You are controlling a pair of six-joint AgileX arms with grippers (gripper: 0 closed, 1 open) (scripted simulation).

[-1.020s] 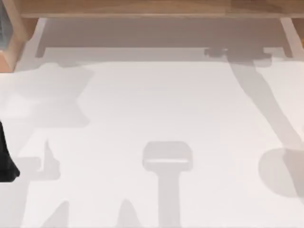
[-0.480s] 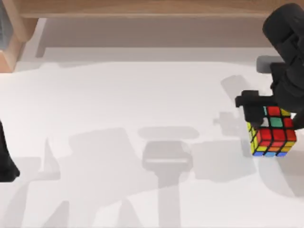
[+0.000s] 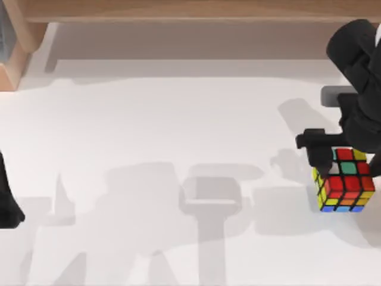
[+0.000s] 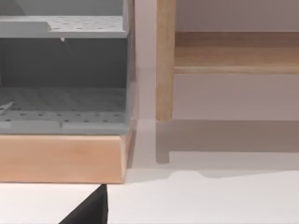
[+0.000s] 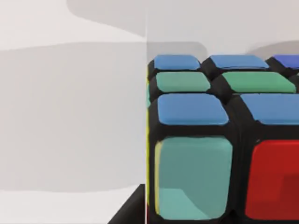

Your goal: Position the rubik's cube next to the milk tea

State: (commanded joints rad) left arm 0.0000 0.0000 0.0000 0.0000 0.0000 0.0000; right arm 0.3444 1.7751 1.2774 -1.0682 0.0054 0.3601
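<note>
The rubik's cube (image 3: 345, 182) is at the table's right side, its top showing red, green and yellow stickers, with my right gripper (image 3: 346, 165) shut on it from above. One black finger (image 3: 319, 152) presses its left face. In the right wrist view the cube (image 5: 219, 140) is very near, showing blue, green and red stickers. The milk tea is out of view. My left arm (image 3: 6, 199) rests at the table's left edge.
A wooden shelf (image 3: 178, 9) runs along the back of the white table (image 3: 178, 119). In the left wrist view a grey perforated rack (image 4: 60, 93) sits in a wooden frame beside a wooden post (image 4: 165, 60).
The right arm came in from the right carrying the cube, then shifted slightly toward the table's front. The left arm has not moved.
</note>
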